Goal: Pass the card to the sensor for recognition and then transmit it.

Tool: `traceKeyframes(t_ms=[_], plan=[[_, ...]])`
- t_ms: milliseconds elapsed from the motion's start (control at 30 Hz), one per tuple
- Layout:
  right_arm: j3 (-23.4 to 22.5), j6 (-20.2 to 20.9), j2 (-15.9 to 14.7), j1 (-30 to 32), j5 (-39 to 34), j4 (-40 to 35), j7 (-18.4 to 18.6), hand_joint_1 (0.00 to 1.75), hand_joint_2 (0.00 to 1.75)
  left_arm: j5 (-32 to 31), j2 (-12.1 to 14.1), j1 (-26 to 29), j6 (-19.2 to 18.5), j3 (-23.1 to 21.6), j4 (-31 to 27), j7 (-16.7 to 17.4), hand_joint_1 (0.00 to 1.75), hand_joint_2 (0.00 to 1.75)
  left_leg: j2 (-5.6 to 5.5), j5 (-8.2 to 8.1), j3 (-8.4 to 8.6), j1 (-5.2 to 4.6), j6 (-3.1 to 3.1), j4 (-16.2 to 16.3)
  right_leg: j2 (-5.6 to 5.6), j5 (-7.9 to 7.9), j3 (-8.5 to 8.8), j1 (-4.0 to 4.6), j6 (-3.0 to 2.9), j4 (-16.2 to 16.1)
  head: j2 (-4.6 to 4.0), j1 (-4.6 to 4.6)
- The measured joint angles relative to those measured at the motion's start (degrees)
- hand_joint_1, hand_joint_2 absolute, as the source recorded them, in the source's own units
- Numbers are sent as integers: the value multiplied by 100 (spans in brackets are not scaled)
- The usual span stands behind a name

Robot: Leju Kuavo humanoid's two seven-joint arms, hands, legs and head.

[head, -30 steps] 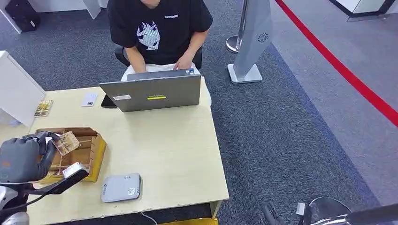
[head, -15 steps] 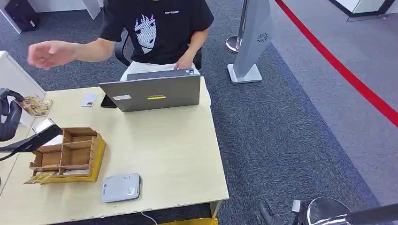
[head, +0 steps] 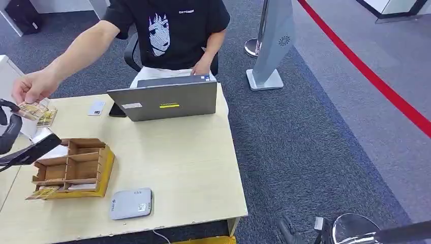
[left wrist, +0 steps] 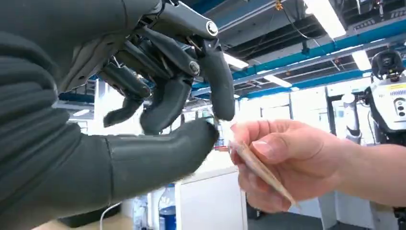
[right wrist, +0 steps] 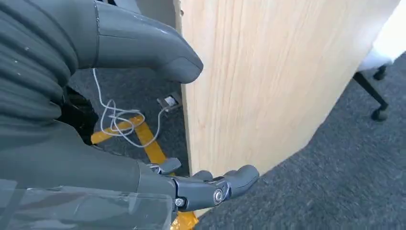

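The card (head: 30, 109) is a small printed one, held up over the table's far left corner. My left hand (head: 8, 133) sits at the left edge of the head view, thumb and a fingertip just short of the card's near end. A person's hand (head: 31, 89) reaches across and grips the card's (left wrist: 262, 171) other end. The grey sensor pad (head: 131, 203) lies near the table's front edge, apart from both hands. My right hand (right wrist: 143, 120) hangs beside the table's side panel, fingers apart and holding nothing.
A cardboard divider box (head: 76, 165) stands left of the sensor, a loose card (head: 40, 193) by its corner. Another card (head: 48, 118), a phone (head: 96, 108) and a laptop (head: 165, 99) lie further back. A white cabinet (head: 12, 94) borders the table's left side.
My left hand carried the card from over the box to the far left. The person's arm swung over, came down and took hold of the card.
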Motion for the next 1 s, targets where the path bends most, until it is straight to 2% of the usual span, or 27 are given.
traceKeyframes(t_ms=[267, 367, 467, 500, 567, 633, 700, 833, 967, 1000], plan=[[2, -2, 7, 24, -37, -46, 83, 0, 175, -44, 20, 266, 357, 116, -72, -83, 0, 175, 2, 0, 0, -1, 0, 0, 2, 0, -1, 0, 0, -1, -2, -2], [0, 37, 7, 48, -105, -50, 81, 0, 175, 377, -59, 604, 1033, 322, -337, -350, 0, 175, 10, -1, 2, -3, 0, 0, 10, 0, -2, -2, 0, -2, -2, 2], [-4, -11, 7, 148, -109, -123, 92, 0, 175, 989, -315, 1091, 1778, 733, -798, -766, 0, 175, 8, -3, -3, -4, 2, 0, 8, -1, -3, -4, 1, -6, 0, 9], [-20, -39, 9, 203, -114, -196, 118, 0, 175, 1199, -479, 1402, 2081, 923, -1108, -949, 0, 175, 14, -9, 0, -11, 4, -2, 13, -3, -3, -13, 3, -4, -2, 2], [-68, -96, 42, 336, -142, -356, 168, 0, 175, 1423, -811, 2034, 2598, 1252, -1727, -1406, 0, 175, 31, -22, 1, -5, 9, -2, 34, -10, -5, -12, 11, -7, -2, -7], [-175, -116, 79, 487, -175, -505, 236, 0, 175, 1944, -1057, 2592, 2886, 1515, -2285, -1933, 0, 175, 29, -28, -2, -9, 13, -2, 31, -12, -5, -12, 14, -13, 0, 9], [-276, -113, 123, 604, -173, -634, 264, 0, 175, 2234, -1360, 3050, 2968, 1806, -2799, -2197, 0, 175, 25, -34, -2, -7, 17, -2, 25, -23, -3, -11, 26, -15, 0, 7], [-395, -105, 175, 670, -155, -778, 323, 0, 175, 2367, -1691, 3461, 2968, 2109, -3318, -2306, 0, 175, 13, -37, -5, -7, 23, -2, 10, -26, 5, -11, 30, -16, -2, 7], [-619, -19, 267, 727, -111, -824, 628, 0, 175, 3179, -2162, 3964, 2968, 2475, -3749, -2691, 0, 175, 20, -39, 6, -8, 20, -3, 17, -26, 10, -11, 30, -16, -2, -9], [-681, 7, 293, 760, -64, -826, 673, 166, 175, 3321, -2296, 4088, 2957, 2586, -3827, -2791, 0, 175, 15, -37, 2, -7, 23, -2, 13, -26, 11, -11, 30, -16, 0, -9]])
